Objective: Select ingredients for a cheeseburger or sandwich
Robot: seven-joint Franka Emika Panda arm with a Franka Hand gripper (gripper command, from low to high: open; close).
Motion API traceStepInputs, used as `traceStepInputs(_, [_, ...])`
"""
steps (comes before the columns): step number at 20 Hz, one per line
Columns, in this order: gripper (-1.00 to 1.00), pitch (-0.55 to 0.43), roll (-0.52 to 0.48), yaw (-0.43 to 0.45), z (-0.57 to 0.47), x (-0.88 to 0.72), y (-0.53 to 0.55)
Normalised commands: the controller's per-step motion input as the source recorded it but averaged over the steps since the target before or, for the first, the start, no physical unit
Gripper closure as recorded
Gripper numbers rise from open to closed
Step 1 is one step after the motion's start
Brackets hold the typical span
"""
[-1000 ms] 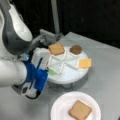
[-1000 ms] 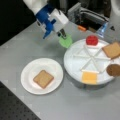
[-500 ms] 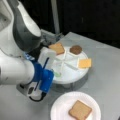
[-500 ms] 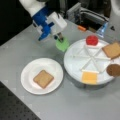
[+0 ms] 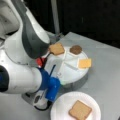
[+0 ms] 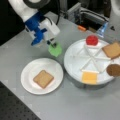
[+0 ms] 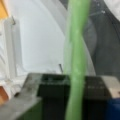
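1. The gripper (image 6: 53,44) pinches the green disc (image 6: 55,50) by its edge, off the table, between the tray (image 6: 75,72) and the plate (image 6: 30,82).
2. One toast (image 6: 43,78) lies on the plate: the stack looks barely begun.
3. As I judge it, the disc needs carrying over that toast and a level release.
4. The disc looks thin and floppy, wavy in the wrist view (image 7: 75,62); the tray holds a red disc (image 6: 92,40), a second toast (image 6: 112,50) and cheese (image 6: 89,77).

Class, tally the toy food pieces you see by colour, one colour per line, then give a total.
Tan-brown toast squares: 2
Green disc, in the gripper: 1
Red disc: 1
Yellow-orange cheese square: 1
Dark brown round patty: 1
Total: 6
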Motion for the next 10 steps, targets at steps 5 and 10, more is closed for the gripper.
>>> traceStepInputs(5, [1.0, 0.246, 0.045, 0.141, 0.05, 0.35, -0.3])
traceStepInputs(10, [1.0, 0.239, 0.051, 0.145, 0.06, 0.44, -0.27])
